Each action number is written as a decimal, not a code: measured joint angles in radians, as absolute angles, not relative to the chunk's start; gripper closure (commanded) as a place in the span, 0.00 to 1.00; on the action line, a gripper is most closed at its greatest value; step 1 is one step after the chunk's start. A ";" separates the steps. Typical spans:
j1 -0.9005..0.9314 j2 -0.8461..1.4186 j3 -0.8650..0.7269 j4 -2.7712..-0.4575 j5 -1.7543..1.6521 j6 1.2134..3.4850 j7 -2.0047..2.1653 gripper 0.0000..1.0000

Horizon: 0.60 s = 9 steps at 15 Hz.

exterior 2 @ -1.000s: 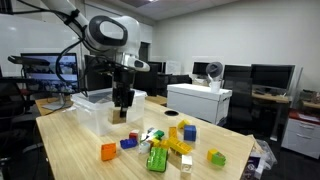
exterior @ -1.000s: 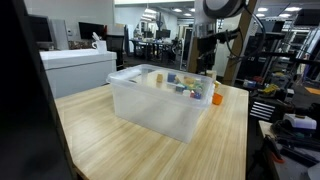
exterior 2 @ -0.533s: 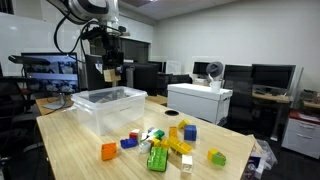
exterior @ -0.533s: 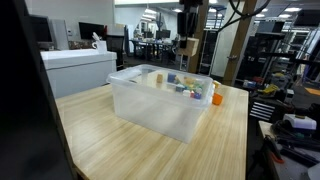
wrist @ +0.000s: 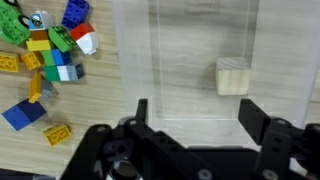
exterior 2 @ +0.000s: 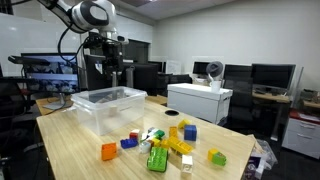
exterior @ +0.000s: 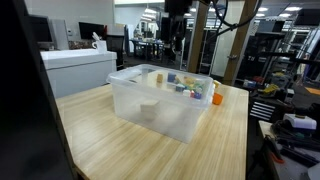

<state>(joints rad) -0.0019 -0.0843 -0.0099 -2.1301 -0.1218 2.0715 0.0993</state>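
Wrist view shows my jaws wide open and empty above the block [wrist: 232,77]; I reckon a careless descent could clip the bin [wrist: 130,50] wall.

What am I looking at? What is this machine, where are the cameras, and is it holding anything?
It is a single robot arm with a two-fingered tool at its end. Two pictures come from cameras standing in the room; the third looks down from the arm's wrist. On the wooden table stands a clear plastic bin with a pale wooden cube lying inside. Beside the bin lies a heap of coloured toy bricks. The tool hangs open above the bin, holding nothing.
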 measured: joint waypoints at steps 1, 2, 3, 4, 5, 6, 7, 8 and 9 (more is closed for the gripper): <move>-0.019 -0.082 -0.032 -2.133 -0.118 2.094 0.099 0.00; -0.041 -0.082 -0.058 -2.138 -0.115 2.117 0.099 0.00; -0.060 -0.083 -0.080 -2.142 -0.112 2.133 0.099 0.00; -0.079 -0.086 -0.102 -2.149 -0.112 2.144 0.099 0.00; -0.097 -0.088 -0.121 -2.159 -0.112 2.152 0.099 0.00; -0.113 -0.090 -0.139 -2.172 -0.111 2.157 0.097 0.00; -0.124 -0.091 -0.152 -2.186 -0.110 2.161 0.090 0.00; -0.132 -0.092 -0.165 -2.203 -0.096 2.165 0.065 0.00; -0.139 -0.092 -0.177 -2.229 -0.075 2.172 0.022 0.00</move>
<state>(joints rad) -0.1388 -0.0921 -0.1771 -2.2286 -0.0751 2.1723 0.0221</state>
